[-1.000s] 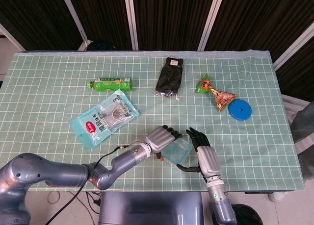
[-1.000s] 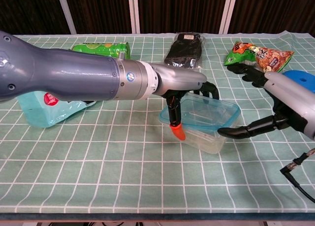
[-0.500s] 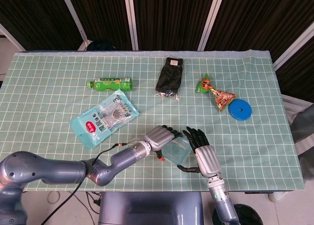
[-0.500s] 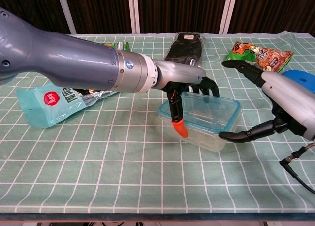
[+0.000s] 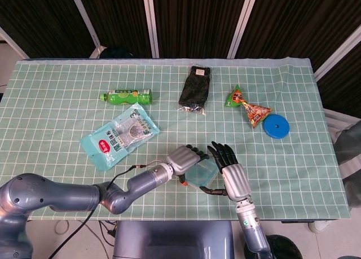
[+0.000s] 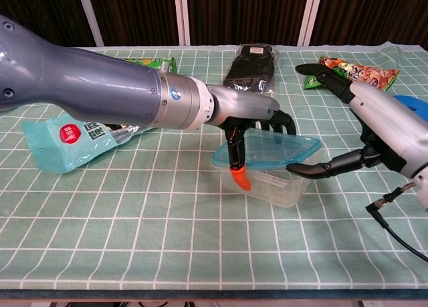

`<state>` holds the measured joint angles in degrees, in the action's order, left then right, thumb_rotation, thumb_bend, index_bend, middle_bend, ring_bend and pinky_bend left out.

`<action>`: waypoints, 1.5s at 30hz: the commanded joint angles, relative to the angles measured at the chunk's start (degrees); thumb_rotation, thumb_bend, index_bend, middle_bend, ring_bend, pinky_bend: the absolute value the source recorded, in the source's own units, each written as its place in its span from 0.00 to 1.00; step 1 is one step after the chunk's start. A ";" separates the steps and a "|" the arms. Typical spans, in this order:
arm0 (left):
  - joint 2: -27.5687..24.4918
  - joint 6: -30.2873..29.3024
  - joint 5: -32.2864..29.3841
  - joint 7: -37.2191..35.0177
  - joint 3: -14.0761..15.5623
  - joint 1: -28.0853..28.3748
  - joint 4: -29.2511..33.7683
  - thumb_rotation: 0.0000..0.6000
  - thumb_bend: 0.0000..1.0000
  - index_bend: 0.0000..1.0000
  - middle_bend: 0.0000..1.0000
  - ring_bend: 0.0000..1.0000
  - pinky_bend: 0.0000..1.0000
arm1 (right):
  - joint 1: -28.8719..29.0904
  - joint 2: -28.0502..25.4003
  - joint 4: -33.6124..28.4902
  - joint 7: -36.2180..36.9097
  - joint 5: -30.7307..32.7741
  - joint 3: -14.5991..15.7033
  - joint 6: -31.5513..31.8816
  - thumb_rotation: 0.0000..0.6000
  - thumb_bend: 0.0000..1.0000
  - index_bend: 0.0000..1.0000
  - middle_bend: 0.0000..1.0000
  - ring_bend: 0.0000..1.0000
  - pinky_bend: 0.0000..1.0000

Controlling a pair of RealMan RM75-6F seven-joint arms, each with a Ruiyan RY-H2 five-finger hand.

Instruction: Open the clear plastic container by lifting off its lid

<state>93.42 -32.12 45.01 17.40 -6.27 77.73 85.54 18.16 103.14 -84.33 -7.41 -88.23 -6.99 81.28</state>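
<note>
While both hands are at the clear container (image 6: 277,180), its lid (image 6: 267,150) sits tilted.
Left hand (image 6: 251,120) holds the container's left side; right hand (image 6: 374,130), fingers spread, touches the container's right side.

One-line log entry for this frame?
step: lid removal | left hand: holds container, lid tilted | right hand: open, thumb touching container

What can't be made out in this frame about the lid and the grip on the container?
- Head view: the left robot hand and right robot hand cover parts of the container's edges, so the lid's seating is hidden.
- Chest view: the lid looks tilted, but its far edge sits behind the left robot hand's fingers.
- Chest view: the right robot hand's wrist is cut off by the frame edge.
</note>
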 commanded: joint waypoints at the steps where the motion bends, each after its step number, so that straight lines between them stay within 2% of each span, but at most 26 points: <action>1: 0.02 -0.19 -0.33 0.23 0.24 0.26 0.07 1.00 0.07 0.26 0.24 0.27 0.38 | 0.16 0.09 0.02 -0.32 -0.06 -0.11 0.01 1.00 0.21 0.00 0.00 0.00 0.00; 15: -0.64 -1.25 -1.44 0.29 0.71 0.77 0.89 1.00 0.00 0.16 0.15 0.16 0.31 | -0.05 -0.13 0.74 -0.12 0.78 0.09 -0.16 1.00 0.21 0.00 0.00 0.00 0.00; 17: -0.71 -1.47 -1.41 0.39 0.84 0.77 1.01 1.00 0.00 0.14 0.12 0.14 0.29 | 0.02 -0.18 0.76 0.11 0.50 0.18 -0.07 1.00 0.21 0.08 0.00 0.00 0.00; 19: -0.76 -1.90 -1.46 0.56 0.94 0.76 1.07 1.00 0.00 0.11 0.08 0.11 0.26 | 0.12 -0.19 0.82 0.59 -0.05 0.32 0.14 1.00 0.22 0.25 0.00 0.00 0.00; 22: -0.75 -2.73 -1.89 0.84 1.02 0.73 1.21 1.00 0.00 0.09 0.05 0.09 0.23 | 0.20 -0.23 1.26 1.14 -0.78 0.68 0.39 1.00 0.28 0.42 0.01 0.00 0.00; 25: -0.72 -4.18 -2.01 1.37 1.03 0.55 1.44 1.00 0.00 0.08 0.02 0.07 0.21 | 0.04 -0.09 1.24 1.40 -0.44 0.70 0.41 1.00 0.35 0.51 0.03 0.00 0.00; 31: -1.01 -5.69 -2.72 2.16 1.24 0.10 2.10 1.00 0.00 0.05 0.00 0.06 0.19 | -0.11 0.21 1.14 1.62 0.27 0.65 0.18 1.00 0.41 0.60 0.05 0.00 0.00; 35: -1.07 -5.82 -2.94 2.29 1.24 -0.07 2.28 1.00 0.00 0.05 0.00 0.06 0.19 | -0.04 0.67 1.36 1.64 0.16 0.83 0.10 1.00 0.43 0.62 0.06 0.00 0.00; 40: -0.92 -5.75 -2.70 2.26 1.03 -0.19 2.45 1.00 0.00 0.04 0.00 0.04 0.18 | 0.17 1.48 1.68 1.52 0.68 0.62 -0.38 1.00 0.49 0.65 0.06 0.00 0.00; 45: -1.31 -6.32 -2.04 2.50 1.08 -0.60 2.68 1.00 0.00 0.01 0.00 0.01 0.16 | 0.18 1.66 2.22 1.67 0.93 0.45 -0.39 1.00 0.50 0.67 0.07 0.00 0.00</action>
<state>92.19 -38.35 42.91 19.87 -5.20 77.22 88.15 18.35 104.81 -82.13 -5.75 -87.32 -6.53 80.88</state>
